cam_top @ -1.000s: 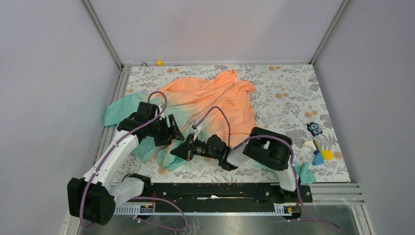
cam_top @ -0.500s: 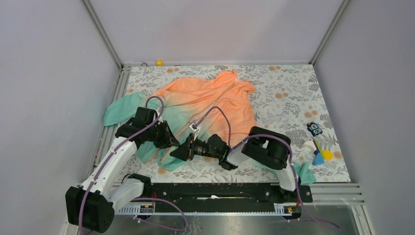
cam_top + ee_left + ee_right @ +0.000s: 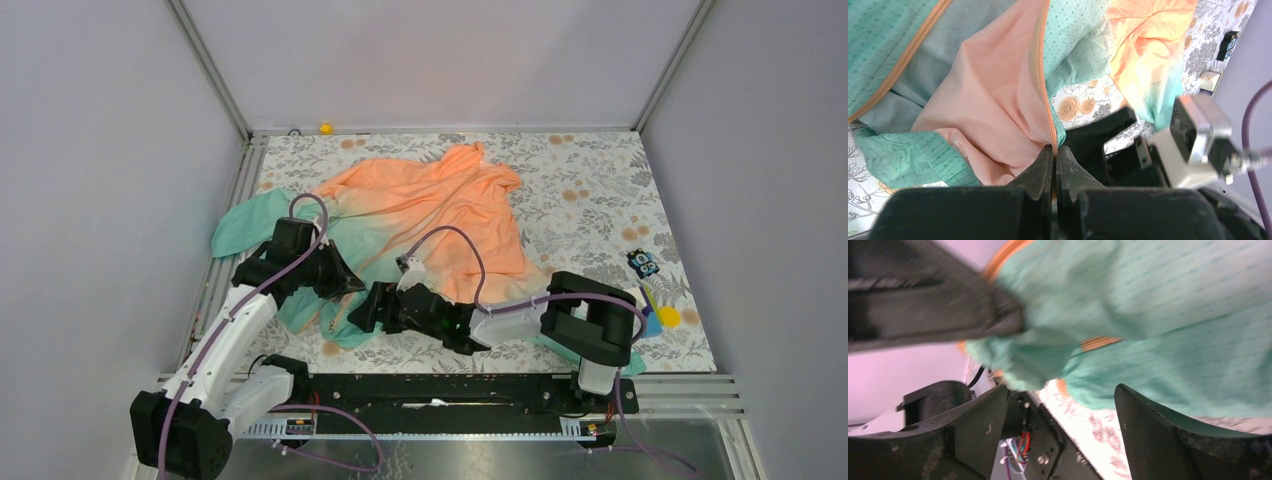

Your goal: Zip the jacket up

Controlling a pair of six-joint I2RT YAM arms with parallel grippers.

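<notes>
The jacket (image 3: 430,205) lies crumpled on the flowered table, orange at the far side and teal at the near hem. My left gripper (image 3: 348,284) is shut on the orange zipper tape (image 3: 1040,60) at the bottom of the front edge, and the tape runs down between its closed jaws (image 3: 1054,150). Just to its right, my right gripper (image 3: 364,311) is low over the teal hem. In the right wrist view this gripper (image 3: 1062,390) stands open with nothing between its fingers. The blurred teal fabric (image 3: 1158,315) hangs just beyond the tips.
Small toys lie at the table's right edge: a blue-black one (image 3: 643,264) and a yellow-blue one (image 3: 660,318). A tiny yellow object (image 3: 325,128) sits at the back rail. A teal piece of cloth (image 3: 628,352) lies by the right arm's base.
My left gripper has closed on the zipper tape at the hem. My right gripper has opened and let go of the fabric, and its elbow has swung to the right.
</notes>
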